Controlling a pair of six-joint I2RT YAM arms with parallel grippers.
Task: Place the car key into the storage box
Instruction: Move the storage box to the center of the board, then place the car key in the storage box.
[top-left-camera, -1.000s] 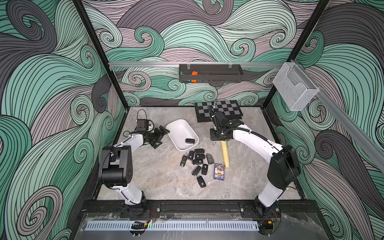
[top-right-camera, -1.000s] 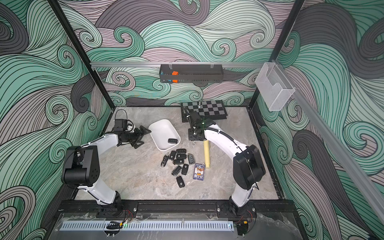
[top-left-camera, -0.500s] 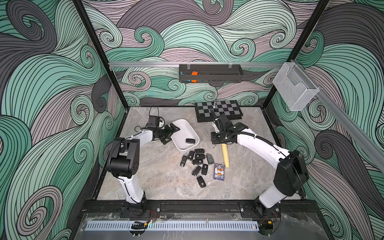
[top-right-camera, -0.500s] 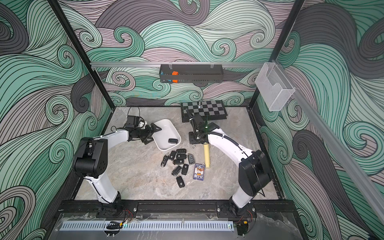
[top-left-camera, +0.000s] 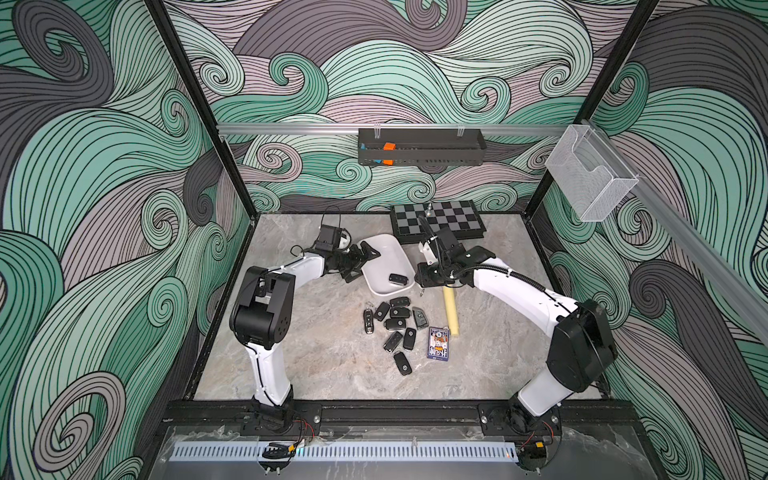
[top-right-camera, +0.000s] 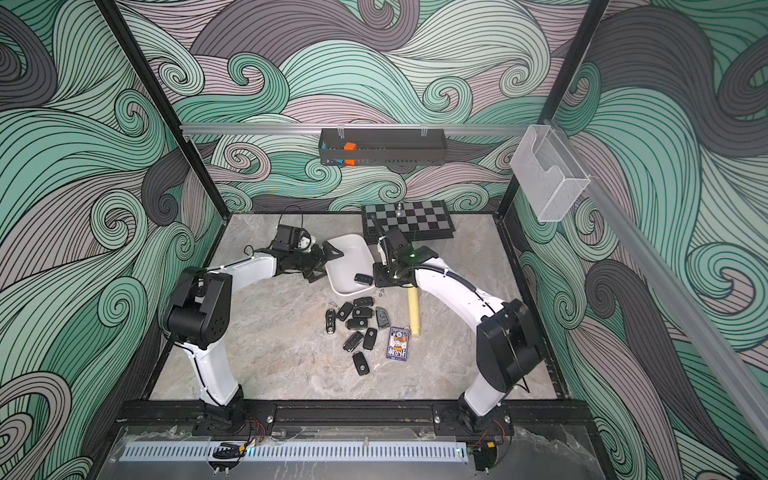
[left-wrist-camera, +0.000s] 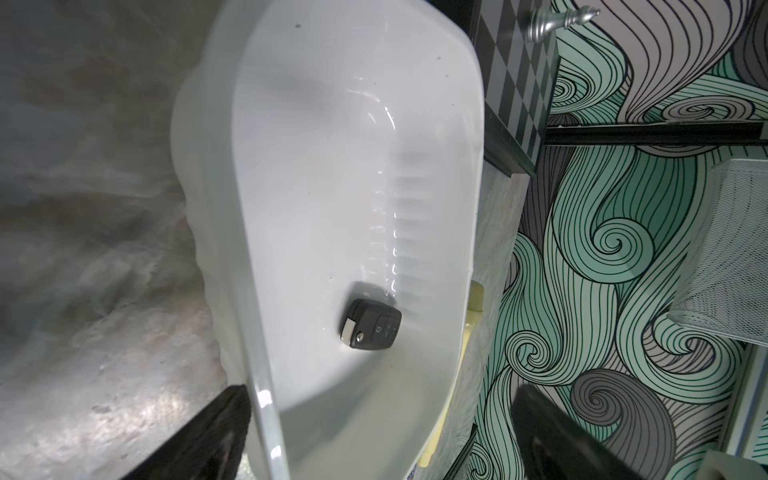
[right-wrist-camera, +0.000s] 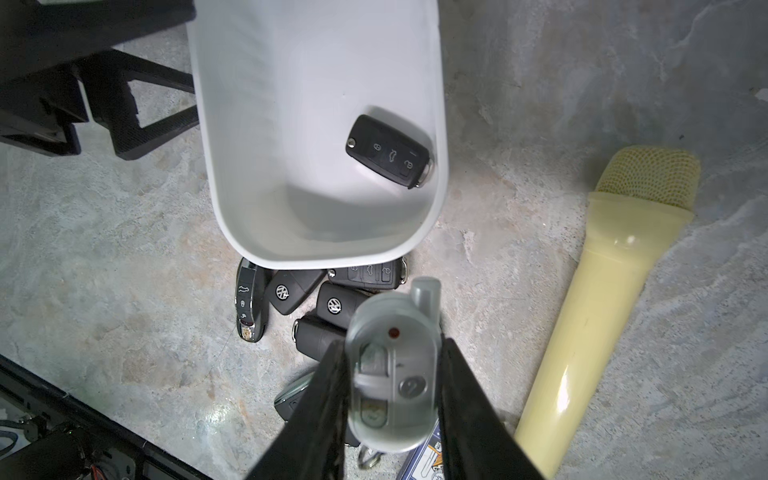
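White box (top-left-camera: 384, 257) lies on the desk (top-left-camera: 324, 357) in a top view, my left tool (top-left-camera: 360, 264) spread wide at its rim; left wrist: black key (left-wrist-camera: 371, 325) inside; right wrist: my right tool (right-wrist-camera: 392, 353) clamps the grey key (right-wrist-camera: 390, 390) just outside it.

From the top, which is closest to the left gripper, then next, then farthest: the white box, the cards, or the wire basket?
1. White box: right at the open left gripper, its rim between the jaws.
2. Cards: on the table, beyond the key pile.
3. Wire basket: up on the right-hand rail, farthest by far.
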